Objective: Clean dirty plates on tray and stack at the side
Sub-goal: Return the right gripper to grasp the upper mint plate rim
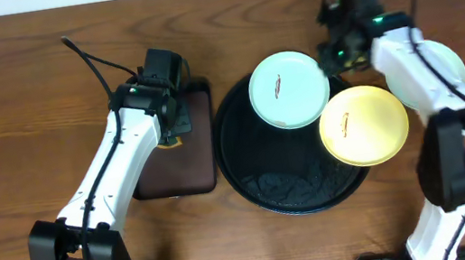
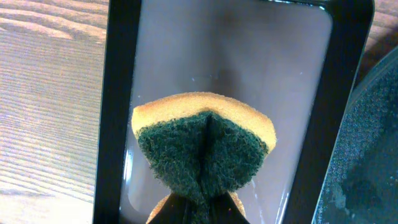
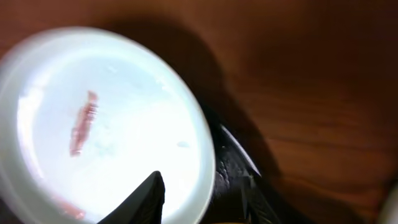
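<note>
Well, what we care about here is the rim of the mint plate [image 1: 289, 88] and the right end effector [image 1: 337, 48]. The plate lies just to that end effector's left, towards the middle of the bench [image 1: 7, 80]. The wrist view shows one fingertip [image 3: 148, 198] over the plate's inner face and the other outside the rim, with the edge running between them. The fingers stand apart, so we read the end effector as released and straddling the rim, not yet clamped. A round plate has no long axis to line up with, so any spot on the edge serves.

The plate sits at the far side of the black tray [image 1: 239, 147] with a reddish smear [image 1: 278, 86] at its centre, and its edge meets the yellow plate [image 1: 363, 124] (also smeared). A second mint plate [image 1: 446, 59] lies off the tray to the right, partly under the arm.

The right arm is clearly the nearer one. The left end effector [image 1: 168, 110] is clenched on a folded sponge [image 2: 205, 155] over the brown tray [image 1: 188, 168], well to the plate's left.
</note>
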